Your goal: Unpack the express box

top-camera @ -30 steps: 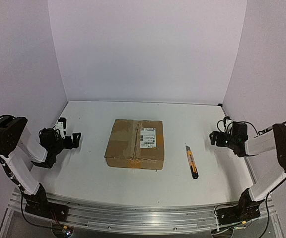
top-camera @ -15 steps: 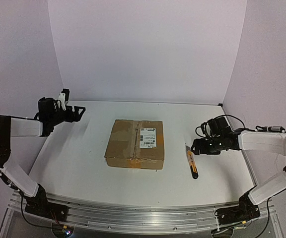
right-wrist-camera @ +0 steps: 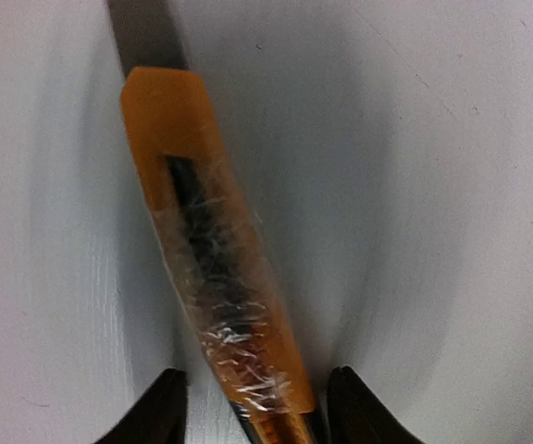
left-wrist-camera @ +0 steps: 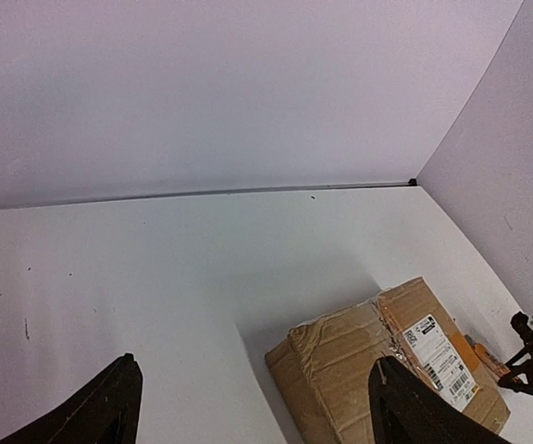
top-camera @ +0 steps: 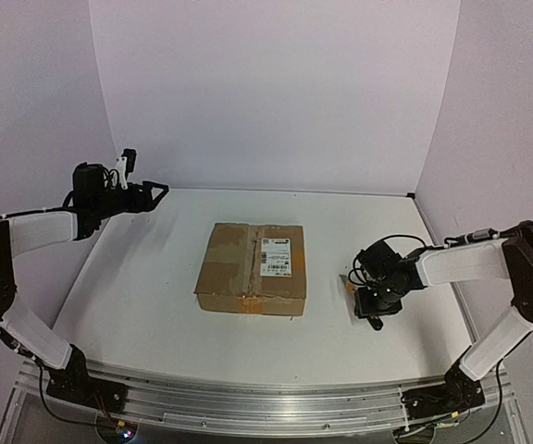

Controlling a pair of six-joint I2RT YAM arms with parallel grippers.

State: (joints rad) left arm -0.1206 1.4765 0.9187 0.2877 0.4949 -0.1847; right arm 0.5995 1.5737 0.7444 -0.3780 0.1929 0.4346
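Observation:
The express box (top-camera: 253,268), a flat brown carton with a white label and taped seams, lies in the middle of the table. It also shows in the left wrist view (left-wrist-camera: 387,365). My left gripper (top-camera: 155,192) is raised at the far left, well away from the box, wide open and empty (left-wrist-camera: 257,407). My right gripper (top-camera: 364,301) is down at the table to the right of the box. It is open, with its fingers on either side of an orange-and-black utility knife (right-wrist-camera: 216,268) that lies on the table. The knife's handle is wrapped in clear tape.
White walls close the table at the back and on both sides. The knife's grey blade (right-wrist-camera: 142,37) points away from my right gripper, toward the box side. The table's aluminium front rail (top-camera: 266,398) holds both arm bases.

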